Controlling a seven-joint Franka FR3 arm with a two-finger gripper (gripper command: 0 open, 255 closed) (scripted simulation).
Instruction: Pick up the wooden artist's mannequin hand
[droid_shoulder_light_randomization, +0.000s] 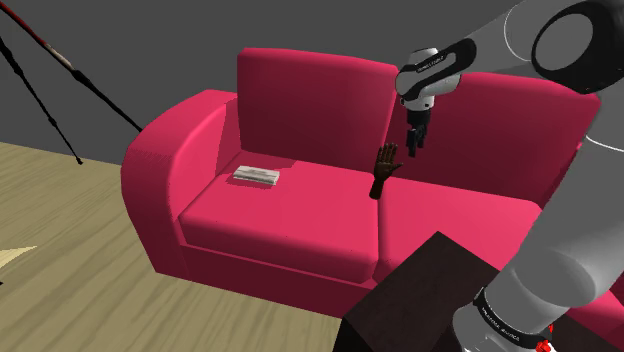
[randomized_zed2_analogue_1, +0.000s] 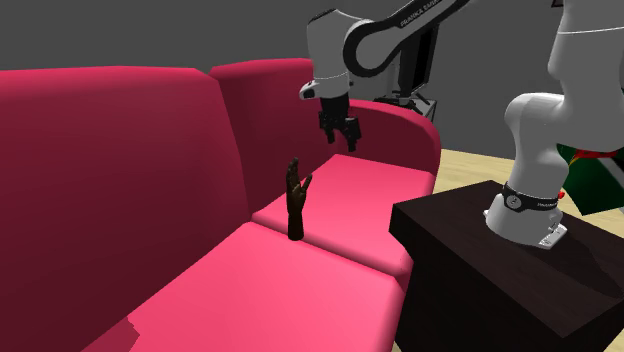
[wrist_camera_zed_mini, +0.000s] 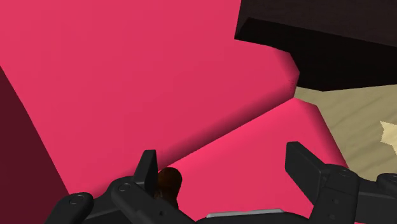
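Note:
A dark brown mannequin hand (droid_shoulder_light_randomization: 384, 171) stands upright on the seat of a red sofa (droid_shoulder_light_randomization: 290, 210), fingers pointing up, at the seam between two cushions. In the second exterior view the mannequin hand (randomized_zed2_analogue_1: 296, 199) rises in front of the backrest. My black gripper (droid_shoulder_light_randomization: 415, 142) hangs above and a little to the shoulder view's right of it, fingers apart and holding nothing. In the wrist view the gripper (wrist_camera_zed_mini: 222, 172) is open, and the brown top of the hand (wrist_camera_zed_mini: 168, 183) shows just beside one finger (wrist_camera_zed_mini: 148, 168).
A small white folded item (droid_shoulder_light_randomization: 258, 176) lies on the sofa's other cushion. My dark stand (droid_shoulder_light_randomization: 420, 300) sits close to the sofa's front edge. Thin black tripod legs (droid_shoulder_light_randomization: 45, 95) stand on the wooden floor (droid_shoulder_light_randomization: 70, 260).

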